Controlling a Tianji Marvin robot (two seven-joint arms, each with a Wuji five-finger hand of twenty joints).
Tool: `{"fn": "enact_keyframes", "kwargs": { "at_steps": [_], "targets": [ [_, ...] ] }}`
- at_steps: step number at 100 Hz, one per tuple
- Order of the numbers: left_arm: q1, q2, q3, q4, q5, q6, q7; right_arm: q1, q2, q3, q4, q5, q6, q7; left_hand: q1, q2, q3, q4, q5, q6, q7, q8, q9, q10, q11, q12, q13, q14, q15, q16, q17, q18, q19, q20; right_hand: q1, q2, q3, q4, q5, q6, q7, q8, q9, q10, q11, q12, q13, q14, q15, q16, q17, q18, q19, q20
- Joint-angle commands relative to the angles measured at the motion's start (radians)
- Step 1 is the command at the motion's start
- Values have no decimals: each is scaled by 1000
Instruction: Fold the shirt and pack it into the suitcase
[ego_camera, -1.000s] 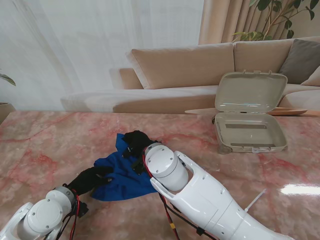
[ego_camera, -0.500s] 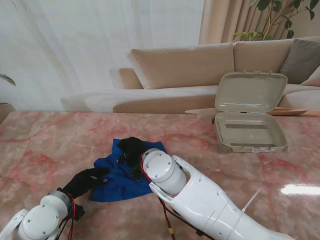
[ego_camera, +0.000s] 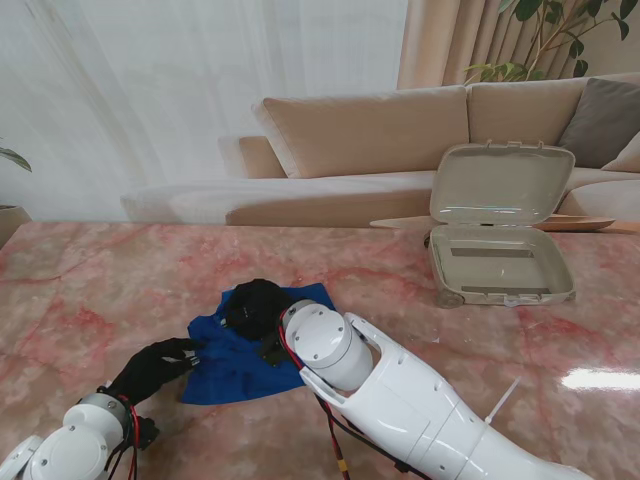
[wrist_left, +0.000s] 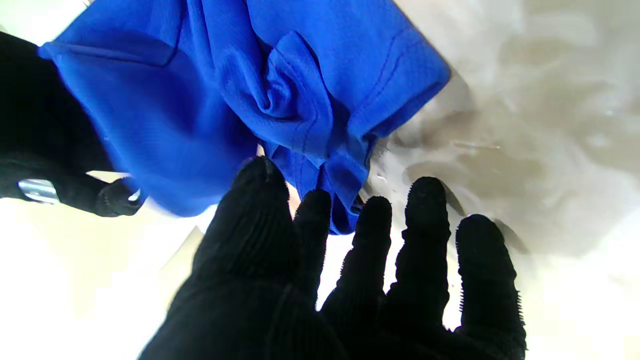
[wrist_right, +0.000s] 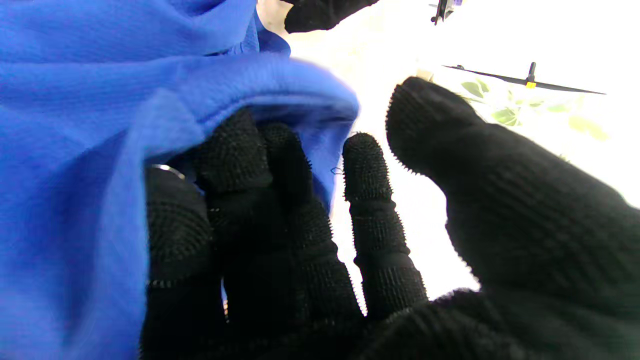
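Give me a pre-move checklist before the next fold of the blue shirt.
1. Suitcase lid open: ok.
2. Shirt flat and neatly folded: not ok, bunched and creased.
3. Right hand on the cloth: ok, fingers tucked into a fold; firm grip: cannot tell.
4. Left hand gripping the shirt: not ok, fingers spread at its edge.
5. Table between shirt and suitcase free of obstacles: ok.

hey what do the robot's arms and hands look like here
Both arms are glossy white, with rounded shells and round joint caps. The right arm is bulky, with red and black cables running beside it; the left arm carries red cables too. The left hand and right hand wear black knitted gloves with nubbed fingertips.
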Motion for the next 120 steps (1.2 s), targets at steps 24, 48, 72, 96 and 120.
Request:
{"fn": "enact_keyframes", "kwargs": {
  "at_steps": [24, 48, 72, 96, 120],
  "targets": [
    [36, -12, -29, -23, 18, 21, 43, -13, 9, 5, -17, 17, -27, 27, -6, 48, -32, 17, 23, 9, -15, 2, 11, 4, -12, -5, -25, 53, -39, -20, 1, 23, -12, 3, -71, 79, -32, 29, 51, 34, -247, 64, -73, 9, -107, -81, -96, 17, -129, -28, -114, 32, -93, 9],
    [38, -14, -50, -34, 28, 26, 49, -39, 21, 35, -65, 35, -37, 18, -5, 46, -32, 18, 27, 10, -15, 3, 13, 4, -13, -5, -25, 54, -49, -28, 1, 23, -12, 2, -92, 143, -60, 49, 48, 42, -335, 129, -122, 10, -124, -82, -167, 21, -162, -21, -196, 22, -141, 30],
    [38, -7, -70, -65, 48, 16, 25, -79, 36, 89, -124, 7, -28, -20, -6, 45, -33, 18, 29, 9, -17, 3, 15, 3, -14, -6, -21, 53, -51, -32, 1, 23, -12, 2, -105, 168, -78, 53, 55, 39, -347, 142, -124, 8, -125, -81, -186, 22, -170, -21, -216, 20, -152, 37],
    [45, -1, -97, -110, 77, 4, 0, -112, 58, 163, -161, -57, 7, -44, -10, 46, -34, 17, 32, 8, -19, 3, 18, 4, -18, -8, -21, 52, -55, -37, 1, 23, -12, 2, -139, 188, -81, 55, 65, 30, -351, 153, -124, -6, -130, -80, -229, 16, -195, -27, -264, 14, -175, 43],
    [21, 9, -105, -140, 86, -5, -43, -167, 91, 251, -212, -125, 29, -40, -14, 49, -34, 17, 40, 5, -22, 2, 23, 3, -23, -11, -21, 54, -66, -46, 1, 23, -12, 2, -152, 200, -92, 52, 81, 22, -352, 156, -114, -14, -145, -80, -291, 26, -281, -60, -370, 5, -294, 15]
  ]
}}
